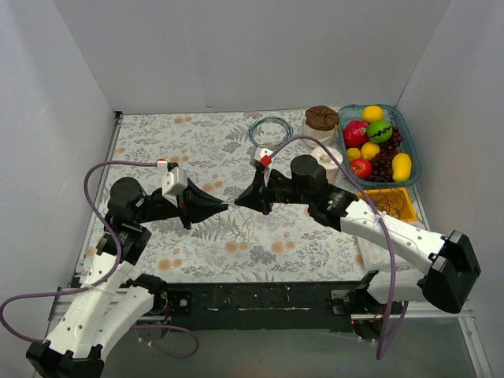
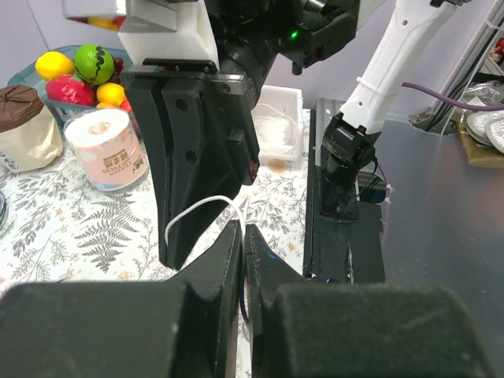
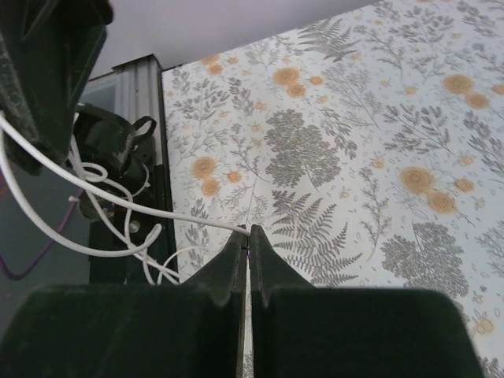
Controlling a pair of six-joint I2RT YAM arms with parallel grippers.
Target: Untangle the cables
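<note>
Nose to nose above the middle of the counter [image 1: 299, 246], the left gripper [image 1: 226, 206] and right gripper [image 1: 237, 202] each have their jaws pressed together on the thin white cable [image 2: 197, 207], which droops off in tangled loops beside the left one. It looks light, limp and slick. I'd pinch close beside the snarl and ease it apart, since a hard tug could cinch it.

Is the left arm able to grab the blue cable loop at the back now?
Probably not yet. The left arm has its jaws shut on the white cable, and the right arm sits between them and the blue loop.
</note>
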